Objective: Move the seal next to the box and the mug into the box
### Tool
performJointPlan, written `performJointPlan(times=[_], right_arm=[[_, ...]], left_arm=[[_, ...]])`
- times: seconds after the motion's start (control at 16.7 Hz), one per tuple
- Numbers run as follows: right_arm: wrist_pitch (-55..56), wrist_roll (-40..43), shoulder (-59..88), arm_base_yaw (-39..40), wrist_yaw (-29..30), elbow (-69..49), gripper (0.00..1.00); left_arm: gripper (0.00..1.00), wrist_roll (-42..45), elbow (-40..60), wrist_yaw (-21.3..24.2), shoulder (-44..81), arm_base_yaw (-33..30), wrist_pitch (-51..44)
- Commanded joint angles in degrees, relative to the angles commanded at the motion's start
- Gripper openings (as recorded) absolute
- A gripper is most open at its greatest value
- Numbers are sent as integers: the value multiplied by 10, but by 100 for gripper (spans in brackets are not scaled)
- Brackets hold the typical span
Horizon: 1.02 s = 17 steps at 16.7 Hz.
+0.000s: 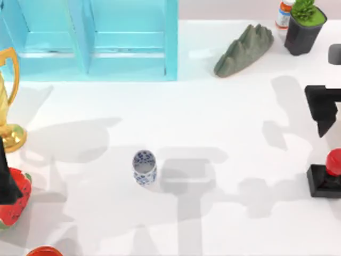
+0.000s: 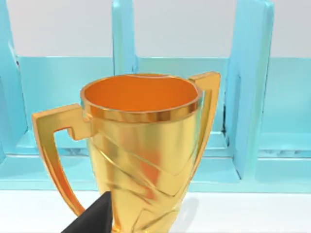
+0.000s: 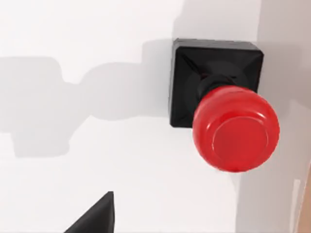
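Fingers of the right end effector cannot be judged open or closed; it hangs at the right edge of the top view, just above the seal (red knob, black block) on the counter. Mug stands upright at lower centre. Left end effector sits at the lower left by a gold trophy; the blue box fills the upper left.

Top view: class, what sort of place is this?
Likely a simulated tabletop test scene: a plain white table scattered with unrelated props, such as a gold trophy, a potted plant and a seal.
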<state>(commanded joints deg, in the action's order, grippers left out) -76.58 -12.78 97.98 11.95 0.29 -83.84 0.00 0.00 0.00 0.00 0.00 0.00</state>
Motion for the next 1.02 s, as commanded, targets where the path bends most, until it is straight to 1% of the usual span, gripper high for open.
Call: performJointPlan(times=[0.24,0.66,0.84,1.02], right_arm=[[-90,2,-7,-2,0,-87,100],[-99,-6,2,7,1,-103,100],[-105,-62,58,64,10,-160,100],[-114,-162,155,173,22,-270,100]], left_arm=[[100,0,0,0,0,0,0],[100,0,0,0,0,0,0],[100,0,0,0,0,0,0],[100,0,0,0,0,0,0]])
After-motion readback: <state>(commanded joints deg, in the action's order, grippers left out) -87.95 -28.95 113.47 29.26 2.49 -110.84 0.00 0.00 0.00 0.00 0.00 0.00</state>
